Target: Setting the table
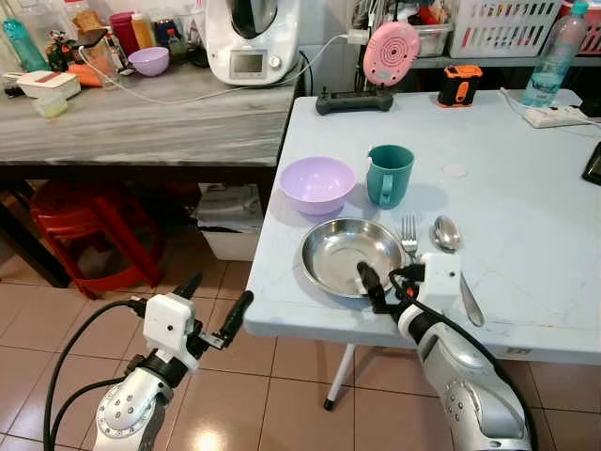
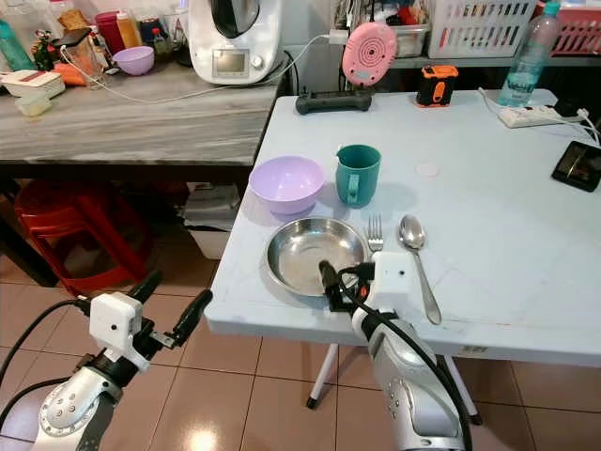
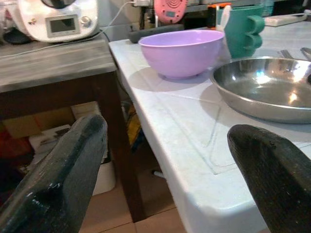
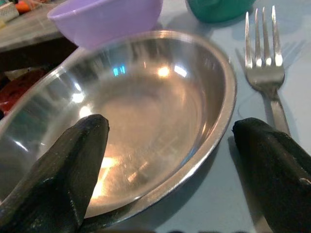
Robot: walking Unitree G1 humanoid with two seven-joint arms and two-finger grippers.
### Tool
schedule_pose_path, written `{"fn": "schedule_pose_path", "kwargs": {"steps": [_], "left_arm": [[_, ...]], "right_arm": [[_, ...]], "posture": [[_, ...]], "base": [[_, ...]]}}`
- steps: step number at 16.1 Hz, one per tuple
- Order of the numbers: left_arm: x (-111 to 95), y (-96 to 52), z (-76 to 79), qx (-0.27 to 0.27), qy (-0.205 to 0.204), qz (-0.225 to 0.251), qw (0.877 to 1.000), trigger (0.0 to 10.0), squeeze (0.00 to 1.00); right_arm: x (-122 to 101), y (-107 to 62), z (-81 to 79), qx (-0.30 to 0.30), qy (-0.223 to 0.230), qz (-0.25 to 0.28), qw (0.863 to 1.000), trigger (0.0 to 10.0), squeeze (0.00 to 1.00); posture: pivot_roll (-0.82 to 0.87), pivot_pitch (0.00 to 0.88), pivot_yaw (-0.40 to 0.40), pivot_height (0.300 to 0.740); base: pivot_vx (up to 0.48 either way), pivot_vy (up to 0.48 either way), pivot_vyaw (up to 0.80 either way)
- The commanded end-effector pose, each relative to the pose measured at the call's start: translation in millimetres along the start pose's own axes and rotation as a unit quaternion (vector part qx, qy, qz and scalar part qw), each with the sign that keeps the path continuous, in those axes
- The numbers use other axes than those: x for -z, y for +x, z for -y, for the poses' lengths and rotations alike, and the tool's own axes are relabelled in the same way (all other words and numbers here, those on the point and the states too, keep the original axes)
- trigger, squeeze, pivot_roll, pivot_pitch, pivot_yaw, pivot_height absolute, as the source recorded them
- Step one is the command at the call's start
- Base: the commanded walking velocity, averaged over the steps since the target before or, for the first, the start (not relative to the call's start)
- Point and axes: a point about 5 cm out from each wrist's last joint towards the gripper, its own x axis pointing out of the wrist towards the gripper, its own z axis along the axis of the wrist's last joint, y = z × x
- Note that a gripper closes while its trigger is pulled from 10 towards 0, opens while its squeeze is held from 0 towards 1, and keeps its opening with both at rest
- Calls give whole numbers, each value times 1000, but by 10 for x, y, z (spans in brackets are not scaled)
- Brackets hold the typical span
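Right fingers (image 4: 73, 165) spread, straddling plate (image 4: 160, 97) rim

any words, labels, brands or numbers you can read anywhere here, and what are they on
None can be read.
White kitchen appliance: its small display is too blurred to make out.
Water bottle: the label is too small to read.
Bottles and jars on the grey counter: labels are blurred.
The steel plate, purple bowl and teal mug show no print.
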Motion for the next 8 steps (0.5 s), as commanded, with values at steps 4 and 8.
{"fn": "schedule_pose_path", "kwargs": {"steps": [4,8], "left_arm": [[39,-22,53,24,-17,-6,1000,10000,0],[18,-30,115,78,-45,-7,996,10000,0]], "right_arm": [[8,31,-1,-8,10,-17,1000,10000,0],[-19,59,-7,-11,14,-21,1000,10000,0]], "posture": [[-14,74,89,740],[-14,77,86,740]], "base": [[0,0,0],[0,0,0]]}}
